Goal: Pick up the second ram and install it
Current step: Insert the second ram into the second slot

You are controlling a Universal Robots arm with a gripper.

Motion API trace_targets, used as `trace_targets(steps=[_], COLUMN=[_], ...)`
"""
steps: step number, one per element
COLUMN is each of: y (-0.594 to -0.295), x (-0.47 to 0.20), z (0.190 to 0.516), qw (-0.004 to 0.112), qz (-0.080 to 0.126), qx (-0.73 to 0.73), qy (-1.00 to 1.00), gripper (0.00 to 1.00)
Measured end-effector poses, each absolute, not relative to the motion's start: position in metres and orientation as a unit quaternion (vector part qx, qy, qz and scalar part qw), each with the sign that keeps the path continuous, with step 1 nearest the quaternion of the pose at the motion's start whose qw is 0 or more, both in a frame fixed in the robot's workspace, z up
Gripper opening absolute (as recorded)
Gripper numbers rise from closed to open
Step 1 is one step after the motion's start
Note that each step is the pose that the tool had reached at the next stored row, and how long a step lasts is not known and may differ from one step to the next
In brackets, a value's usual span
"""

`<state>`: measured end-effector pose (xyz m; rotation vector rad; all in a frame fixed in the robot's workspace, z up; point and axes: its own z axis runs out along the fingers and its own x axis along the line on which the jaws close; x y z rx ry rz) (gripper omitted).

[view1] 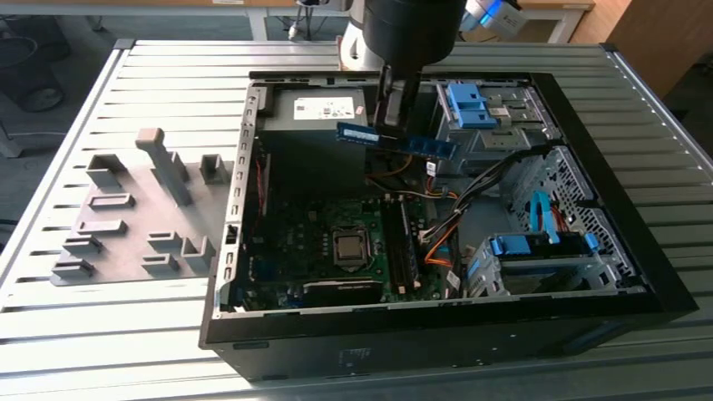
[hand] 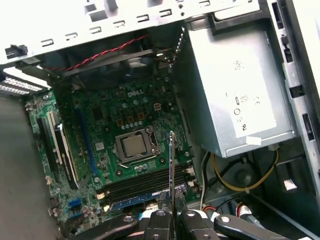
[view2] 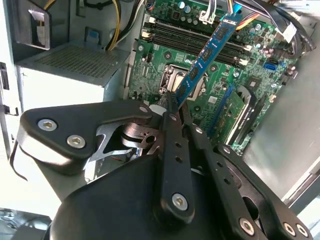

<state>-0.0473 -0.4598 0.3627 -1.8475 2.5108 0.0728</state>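
Exterior view, what's your surface and room? (Q)

You've got a ribbed metal table [view1: 67, 334]. Grey holder blocks [view1: 134, 225] sit toward the exterior view's left, and an open computer case [view1: 446, 334] lies flat on the exterior view's right. Wooden furniture [view1: 657, 33] stands behind the table. (A)

Arm pose? (Q)

Your arm [view1: 412, 29] drops straight down over the far end of the case. The gripper [view1: 392, 117] hangs between the power supply [view1: 317, 109] and the blue drive latches [view1: 473, 104]. (A)

Tool state? (Q)

It's narrow, with the fingers pinched on the second ram [view1: 432, 146]. In the second wrist view the stick [view2: 205, 55] sticks out past the fingertips [view2: 172, 100] toward the board. (A)

Where's the ram exactly? (Q)

You're holding it in the air above the motherboard [view1: 323, 234], roughly level with a slight tilt. It isn't seated in any slot. In the first wrist view it shows edge-on [hand: 171, 165] in front of the memory slots [hand: 145, 182], just beside the CPU socket [hand: 134, 146]. I can't tell how high above them it is. (A)
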Motion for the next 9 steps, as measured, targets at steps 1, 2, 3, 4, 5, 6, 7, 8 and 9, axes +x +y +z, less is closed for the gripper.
trace_targets(steps=[1,2,3,4,5,6,7,8,9], y=[-0.4598,-0.4598,-0.4598,-0.4598,-0.4598,-0.4598,-0.4598,-0.4598,-0.4598], x=[-0.0473,-0.0474,-0.0473,-0.0473,-0.0473,-0.0473,-0.0473,-0.0473,-0.0473], z=[0.3627,0.3626,0.3626,0.3626,0.3625,0.3625,0.3625,0.3625,0.3624], qw=[0.012,0.012,0.012,0.012,0.012,0.012,0.012,0.012,0.013], qz=[0.023,0.023,0.023,0.023,0.023,0.023,0.023,0.023,0.023], qx=[-0.589,-0.586,-0.583,-0.58,-0.577,-0.574,-0.572,-0.569,-0.567], qy=[0.808,0.81,0.812,0.815,0.817,0.818,0.82,0.822,0.824], gripper=[0.14,0.14,0.14,0.14,0.14,0.14,0.14,0.14,0.14])
